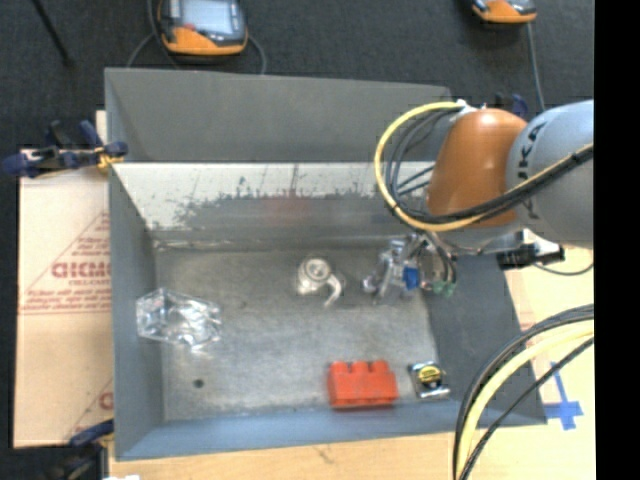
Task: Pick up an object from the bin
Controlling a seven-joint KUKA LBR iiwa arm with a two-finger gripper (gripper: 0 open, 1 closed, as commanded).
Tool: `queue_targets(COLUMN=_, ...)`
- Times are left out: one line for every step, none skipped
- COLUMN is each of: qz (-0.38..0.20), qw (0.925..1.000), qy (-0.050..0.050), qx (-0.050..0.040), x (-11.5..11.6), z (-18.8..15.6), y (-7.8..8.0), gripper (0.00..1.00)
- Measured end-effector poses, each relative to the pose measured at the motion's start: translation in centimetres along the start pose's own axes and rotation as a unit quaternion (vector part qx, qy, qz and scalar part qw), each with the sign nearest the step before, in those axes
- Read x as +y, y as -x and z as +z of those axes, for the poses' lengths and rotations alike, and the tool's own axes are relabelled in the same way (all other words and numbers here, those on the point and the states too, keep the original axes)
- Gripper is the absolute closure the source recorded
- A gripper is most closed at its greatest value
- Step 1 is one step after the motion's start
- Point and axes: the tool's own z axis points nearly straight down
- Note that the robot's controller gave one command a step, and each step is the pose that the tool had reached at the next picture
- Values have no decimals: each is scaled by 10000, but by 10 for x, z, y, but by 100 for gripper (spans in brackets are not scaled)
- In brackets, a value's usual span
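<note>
My gripper [384,278] hangs low over the bin floor toward the back right, below the arm's orange cover. Just to its left lies a small shiny metal piece [317,279] with a round top and a bent tail, a short gap away from the gripper. A red block [363,384] with studs on top rests near the front wall, forward of the gripper. Beside the block, on its right, sits a small yellow and black tape measure [430,379].
A crumpled clear plastic piece [177,318] lies by the left wall. The arm and its looped cables overhang the bin's right side and back right corner. Bare floor stretches between the plastic and the metal piece.
</note>
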Motion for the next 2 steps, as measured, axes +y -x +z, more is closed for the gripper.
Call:
queue_targets(qz=0, qw=10000, qy=-6, qx=11, x=-1, z=-3, y=2, gripper=100)
queue_targets(qz=3, qw=10000, qy=-5, qx=5, x=-3, z=-20, y=4, gripper=100)
